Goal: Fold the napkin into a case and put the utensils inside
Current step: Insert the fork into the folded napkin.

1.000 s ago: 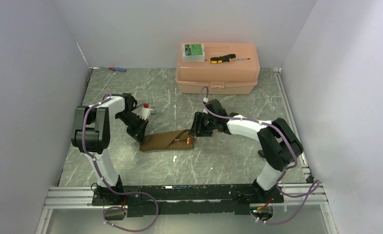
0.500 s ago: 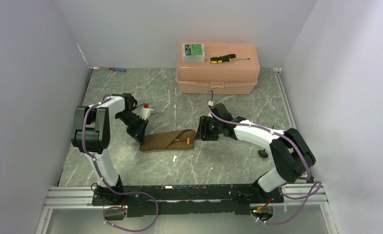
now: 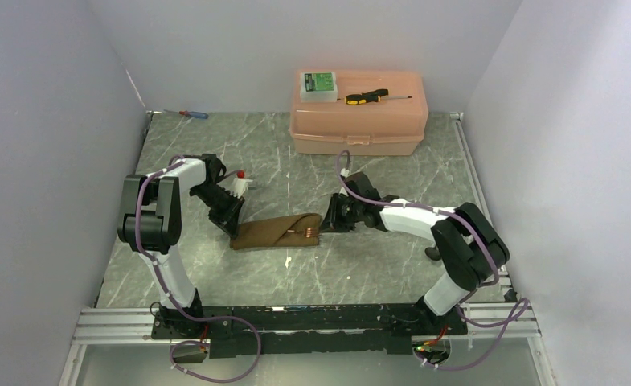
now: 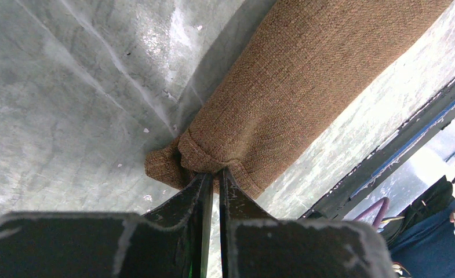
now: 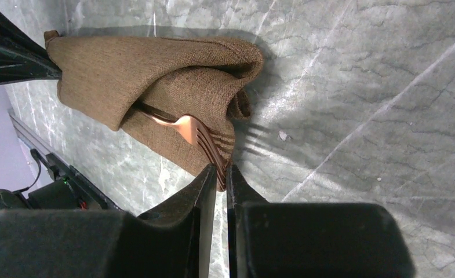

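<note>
From my end the folding looks finished. The napkin [image 3: 273, 232] lies on the worktop [image 3: 360, 265] between the two arms as a narrow brown case with its diagonal flap across it, running left to right and well apart from the pink box [image 3: 360, 121] at the far side. The left fingers [image 4: 193, 194] are drawn almost together and pinch the bunched corner at the left end of the case, which pins it down. A copper fork [image 5: 184, 124] is tucked under the flap. Its handle is hidden in the cloth and its tines poke out over the right end. The right fingers [image 5: 204, 191] are nearly closed too, and the tine tips run in between them, so I judge they have nipped the fork there. I can't be sure how firmly. I'd put the task near its end, though the fork may need seating deeper. I see only this one utensil in the case. A small dark thing [image 3: 432, 254] sits on the worktop by the right arm's elbow, and it is too small for me to say whether it is another piece to load.
</note>
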Robot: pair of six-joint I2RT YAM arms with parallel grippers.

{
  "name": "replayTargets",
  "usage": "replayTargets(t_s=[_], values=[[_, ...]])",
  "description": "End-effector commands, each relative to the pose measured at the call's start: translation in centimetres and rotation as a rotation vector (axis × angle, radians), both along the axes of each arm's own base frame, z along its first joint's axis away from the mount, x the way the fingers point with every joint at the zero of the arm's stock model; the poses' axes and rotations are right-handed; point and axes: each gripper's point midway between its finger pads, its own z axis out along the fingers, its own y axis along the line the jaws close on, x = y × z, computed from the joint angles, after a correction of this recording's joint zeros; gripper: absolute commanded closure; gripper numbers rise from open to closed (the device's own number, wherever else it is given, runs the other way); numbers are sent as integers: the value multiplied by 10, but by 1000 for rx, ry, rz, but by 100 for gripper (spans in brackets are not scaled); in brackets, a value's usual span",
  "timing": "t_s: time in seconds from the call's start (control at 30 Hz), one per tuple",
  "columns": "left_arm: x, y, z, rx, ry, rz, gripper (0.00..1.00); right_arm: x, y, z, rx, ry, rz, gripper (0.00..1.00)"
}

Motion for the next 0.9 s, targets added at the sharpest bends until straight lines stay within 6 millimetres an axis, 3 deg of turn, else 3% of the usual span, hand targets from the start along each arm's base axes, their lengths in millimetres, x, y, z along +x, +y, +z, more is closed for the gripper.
replayTargets(t_s=[0.0,0.17,0.33,0.5,0.63,0.7,0.8,0.87], values=[[3,-7,2,-30,-5,-21,86,7,14,7,68,-23,13,84],[2,-7,2,-32,-1,-19,86,11,25,13,108,-28,24,100],[1,-7,1,-29,-2,-25,86,16,28,26,107,-66,30,100],[3,-8,4,-36,-4,-22,85,17,37,23,111,-52,57,98],[0,-11,9,-57,22,-17,77,19,38,18,91,-43,60,67],[1,-11,11,-61,32,-15,70,21,26,21,41,-58,28,54],[2,-11,15,-68,26,-10,63,29,-3,39,-4,-101,-43,39],[2,-11,17,-69,25,-5,61,33,-32,53,-54,-133,-115,24]])
